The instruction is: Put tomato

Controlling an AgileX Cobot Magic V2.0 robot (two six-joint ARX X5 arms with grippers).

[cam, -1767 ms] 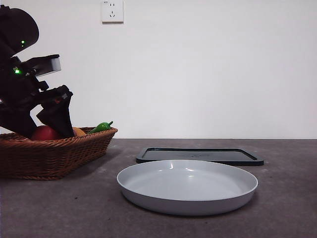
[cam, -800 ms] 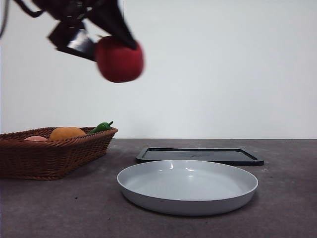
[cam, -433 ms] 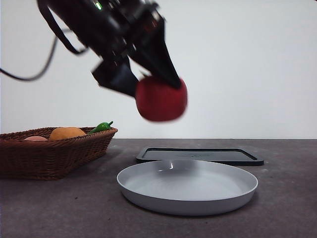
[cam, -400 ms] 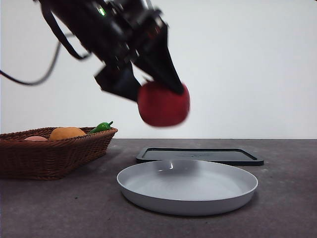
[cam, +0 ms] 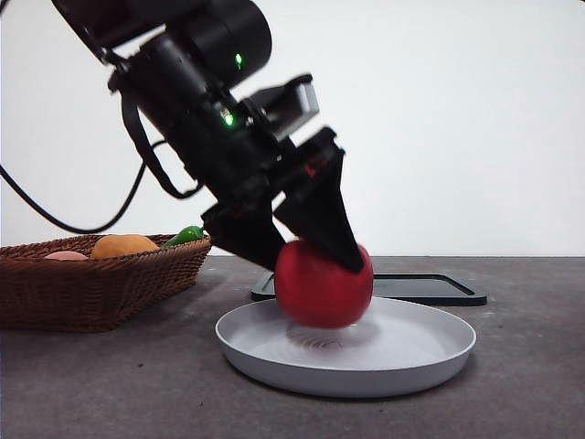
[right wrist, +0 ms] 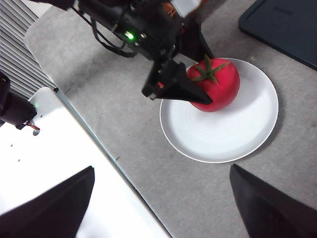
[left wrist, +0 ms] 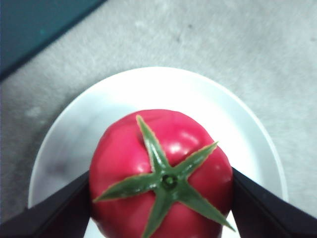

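1. behind the grey speckled table (cam: pixel 91 384) stood a plain white wall, which filled the upper half of the front view.
2. the left gripper (cam: pixel 306 251) came down from the upper left of that view, its two black jaws clamped on either side of the glossy round red tomato with the green spiky calyx (left wrist: pixel 163 173).
3. the tomato (cam: pixel 324 283) sat at centre frame, inside the shallow round white plate (cam: pixel 430 352), at or just above its floor; whether it touched could not be told.
4. i judged the grip was kept so the fruit could be set down without rolling, with release the remaining step.
5. a brown woven wicker basket (cam: pixel 101 283) at lower left held an orange round fruit (cam: pixel 123 245), a pale pink fruit (cam: pixel 66 256) and a green pepper (cam: pixel 186 235).
6. a flat dark rectangular tray (cam: pixel 430 288) lay just behind the plate.
7. the right gripper (right wrist: pixel 158 208) waited high above the table, jaws set wide and holding nothing.
8. no brand, label or readable writing showed anywhere.
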